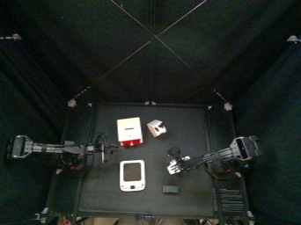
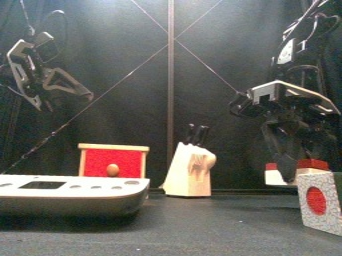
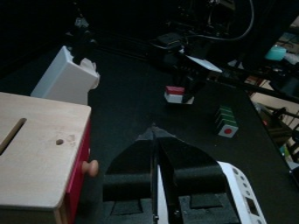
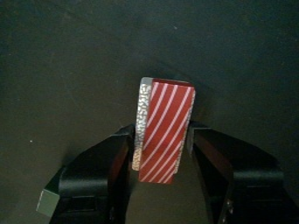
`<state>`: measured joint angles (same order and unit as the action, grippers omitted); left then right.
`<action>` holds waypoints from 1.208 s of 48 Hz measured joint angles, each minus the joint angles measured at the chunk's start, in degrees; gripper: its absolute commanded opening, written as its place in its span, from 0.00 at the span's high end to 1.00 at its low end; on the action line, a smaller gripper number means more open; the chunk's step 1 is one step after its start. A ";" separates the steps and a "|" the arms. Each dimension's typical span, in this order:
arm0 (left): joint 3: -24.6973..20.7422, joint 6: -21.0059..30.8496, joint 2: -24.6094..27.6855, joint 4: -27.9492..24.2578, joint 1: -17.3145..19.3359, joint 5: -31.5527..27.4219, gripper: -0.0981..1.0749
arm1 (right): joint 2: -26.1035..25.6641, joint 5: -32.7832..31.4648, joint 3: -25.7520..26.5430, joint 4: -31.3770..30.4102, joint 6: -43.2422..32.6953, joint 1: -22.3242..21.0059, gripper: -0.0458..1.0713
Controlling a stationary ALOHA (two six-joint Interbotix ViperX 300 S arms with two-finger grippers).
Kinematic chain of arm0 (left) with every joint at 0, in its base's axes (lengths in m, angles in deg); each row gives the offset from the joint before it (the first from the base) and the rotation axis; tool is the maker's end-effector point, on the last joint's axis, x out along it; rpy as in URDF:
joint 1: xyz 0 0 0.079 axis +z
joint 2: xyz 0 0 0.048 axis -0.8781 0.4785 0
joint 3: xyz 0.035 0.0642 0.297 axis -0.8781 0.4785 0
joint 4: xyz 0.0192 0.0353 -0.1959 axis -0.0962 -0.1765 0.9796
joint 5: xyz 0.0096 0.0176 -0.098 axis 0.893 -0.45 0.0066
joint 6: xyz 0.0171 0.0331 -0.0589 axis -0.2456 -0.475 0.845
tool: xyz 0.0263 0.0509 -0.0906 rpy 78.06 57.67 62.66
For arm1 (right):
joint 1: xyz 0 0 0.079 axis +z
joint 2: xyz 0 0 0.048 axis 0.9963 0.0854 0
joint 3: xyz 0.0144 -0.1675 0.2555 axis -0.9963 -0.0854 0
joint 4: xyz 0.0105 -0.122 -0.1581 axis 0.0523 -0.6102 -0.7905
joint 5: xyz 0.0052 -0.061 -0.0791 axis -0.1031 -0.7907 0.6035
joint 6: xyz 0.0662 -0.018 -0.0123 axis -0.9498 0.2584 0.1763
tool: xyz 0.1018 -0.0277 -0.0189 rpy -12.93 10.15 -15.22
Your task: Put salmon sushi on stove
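Jaws of your right gripper (image 4: 163, 153) clamp the tiny red-and-white striped salmon sushi (image 4: 166, 129) above the table, your left gripper (image 3: 160, 162) pressed shut.

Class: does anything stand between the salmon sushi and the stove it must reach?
Nothing visible. The salmon sushi sits in the right gripper; only bare table separates it from the stove. The dark cube lies off that line.

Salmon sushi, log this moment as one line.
right tool: holding salmon sushi, lifted | stove: bare | left tool: shut, resting aside
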<state>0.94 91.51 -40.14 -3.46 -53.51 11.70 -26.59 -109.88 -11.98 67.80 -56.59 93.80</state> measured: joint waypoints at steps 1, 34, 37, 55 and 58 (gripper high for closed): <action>0.00 -0.09 -0.09 0.00 -0.09 0.00 0.58 | 0.00 0.09 -0.09 0.00 0.09 0.00 0.33; 0.18 0.00 -0.09 0.26 0.18 0.00 0.58 | 6.68 16.35 11.43 -24.70 0.09 0.26 0.33; 0.18 0.00 -0.09 0.18 0.18 0.00 0.58 | 8.26 18.37 13.18 -26.63 0.09 0.26 0.33; 0.53 -0.09 -0.09 0.18 0.18 0.00 0.58 | 17.67 25.49 22.59 -30.94 0.09 0.26 0.33; 0.62 -0.09 -0.09 0.26 0.18 0.00 0.58 | 19.25 25.58 23.82 -30.67 0.09 0.35 0.33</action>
<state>1.55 91.42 -40.23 -3.20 -53.33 11.70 -7.35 -84.30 11.84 37.13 -56.50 94.15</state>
